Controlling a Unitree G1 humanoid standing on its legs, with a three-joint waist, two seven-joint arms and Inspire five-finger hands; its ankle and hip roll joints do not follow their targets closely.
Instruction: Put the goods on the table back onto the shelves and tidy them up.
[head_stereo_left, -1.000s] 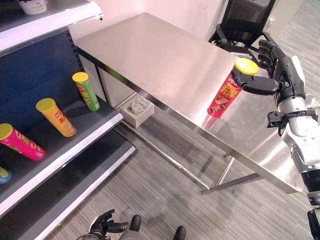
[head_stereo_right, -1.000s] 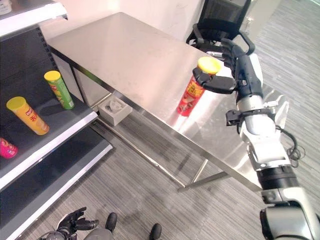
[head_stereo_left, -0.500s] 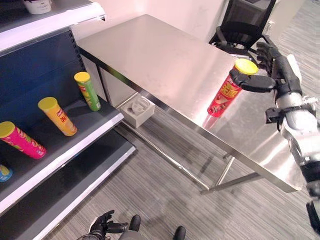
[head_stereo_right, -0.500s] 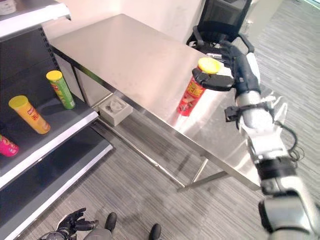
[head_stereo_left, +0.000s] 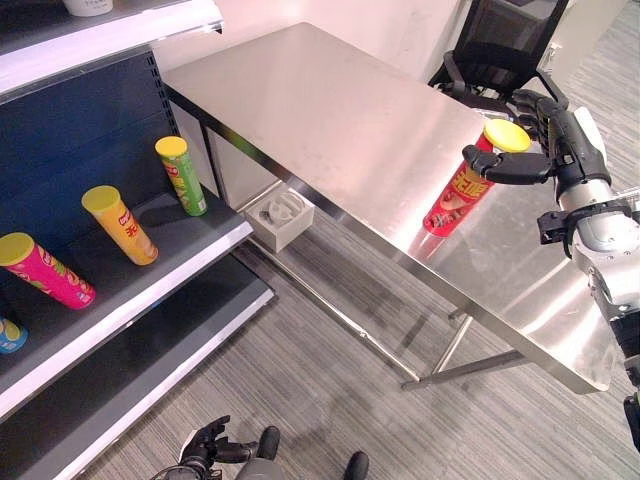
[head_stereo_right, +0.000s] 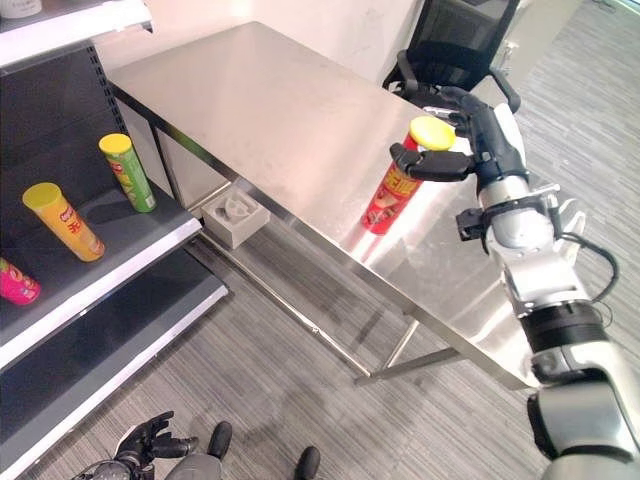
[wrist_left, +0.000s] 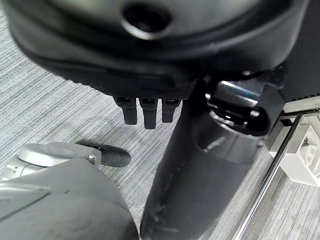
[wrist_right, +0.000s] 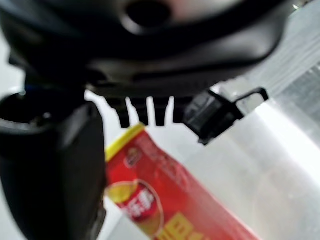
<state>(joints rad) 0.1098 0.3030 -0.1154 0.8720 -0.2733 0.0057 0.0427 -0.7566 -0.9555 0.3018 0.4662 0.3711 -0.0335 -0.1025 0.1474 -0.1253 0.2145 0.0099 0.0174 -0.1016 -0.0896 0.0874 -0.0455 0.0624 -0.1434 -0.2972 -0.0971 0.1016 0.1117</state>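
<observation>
Red and yellow-lidded, the crisp tube (head_stereo_left: 462, 190) is standing on the steel table (head_stereo_left: 330, 110) at three o'clock, the right hand (head_stereo_left: 545, 140) reaching around its top with thumb and fingers spread, not yet closing, likely readying a grasp for carrying it to the shelf (head_stereo_left: 150, 270) at nine o'clock, where other tubes (head_stereo_left: 120, 225) are standing. The left hand (head_stereo_left: 205, 447) is hanging low at six o'clock, fingers loosely curled, holding nothing.

the right hand (wrist_right: 150, 60) looms dark across the view, its thumb (wrist_right: 50, 170) a thick black mass to one side and its fingertips (wrist_right: 145, 116) in a short row beside it. past them leans a red crisp can (wrist_right: 165, 200) with a yellow lid, tilted on the shiny steel table (wrist_right: 280, 165), close between thumb and fingertips; contact is unclear.
</observation>
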